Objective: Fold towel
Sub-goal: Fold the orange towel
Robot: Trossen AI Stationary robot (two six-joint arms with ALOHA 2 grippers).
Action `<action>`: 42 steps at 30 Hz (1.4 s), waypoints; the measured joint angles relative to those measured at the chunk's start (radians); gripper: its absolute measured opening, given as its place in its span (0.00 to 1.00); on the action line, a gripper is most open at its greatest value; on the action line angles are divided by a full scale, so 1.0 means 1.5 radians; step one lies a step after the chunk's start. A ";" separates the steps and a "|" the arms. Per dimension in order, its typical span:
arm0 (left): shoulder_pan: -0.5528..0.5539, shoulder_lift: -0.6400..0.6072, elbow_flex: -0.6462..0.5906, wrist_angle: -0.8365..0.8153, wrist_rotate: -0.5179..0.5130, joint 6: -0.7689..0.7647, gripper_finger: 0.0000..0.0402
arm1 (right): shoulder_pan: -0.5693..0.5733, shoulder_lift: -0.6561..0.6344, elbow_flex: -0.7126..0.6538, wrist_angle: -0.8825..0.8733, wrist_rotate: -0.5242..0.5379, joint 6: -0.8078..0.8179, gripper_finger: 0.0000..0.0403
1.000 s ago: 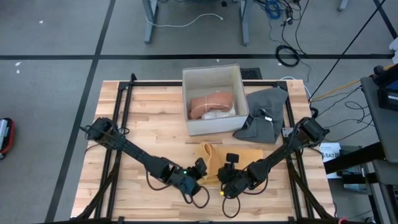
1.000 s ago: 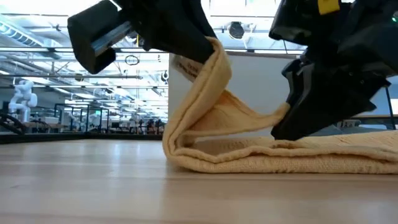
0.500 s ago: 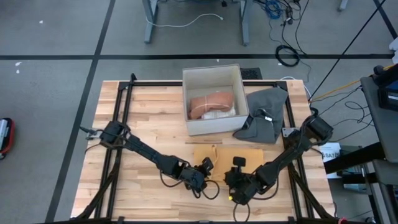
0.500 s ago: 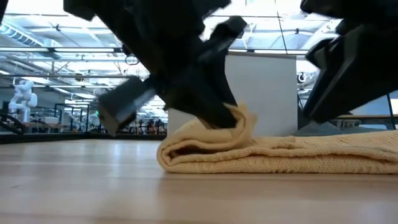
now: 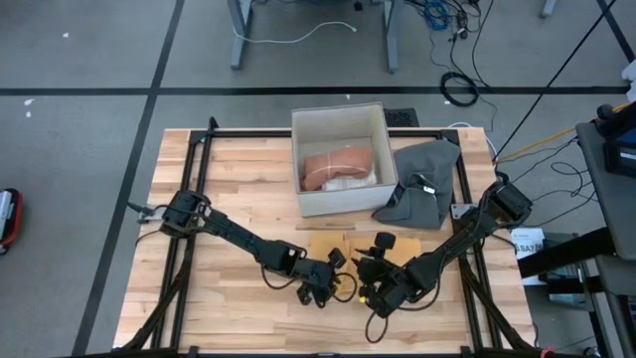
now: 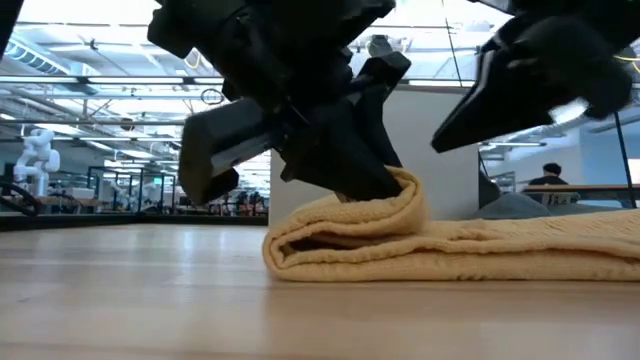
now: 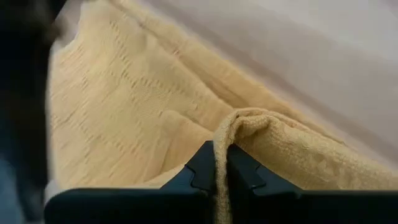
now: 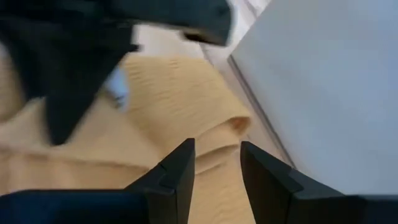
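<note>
Left tool point(image 7: 221, 163) pinches the towel point(image 7: 124, 118) fold, seen only from its wrist; right tool point(image 8: 214, 163) gapes empty.

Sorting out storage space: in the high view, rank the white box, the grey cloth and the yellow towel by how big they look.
1. White box, largest.
2. Grey cloth.
3. Yellow towel, smallest visible patch, but the left hand and right hand cover part of it, so its rank under the cloth is unsure.

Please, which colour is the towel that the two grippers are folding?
The knitted cloth towel is mustard yellow; the low view shows it best.
</note>
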 joint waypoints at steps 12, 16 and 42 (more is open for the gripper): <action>-0.002 0.000 0.000 0.001 0.023 -0.048 0.46 | -0.048 0.000 0.000 0.041 -0.021 -0.050 0.29; -0.016 0.000 0.000 0.042 0.030 -0.066 0.59 | -0.048 0.000 0.000 0.061 -0.021 -0.068 0.29; -0.031 -0.002 0.003 -0.084 -0.142 -0.241 0.69 | -0.004 0.000 -0.076 0.247 -0.209 -0.057 0.29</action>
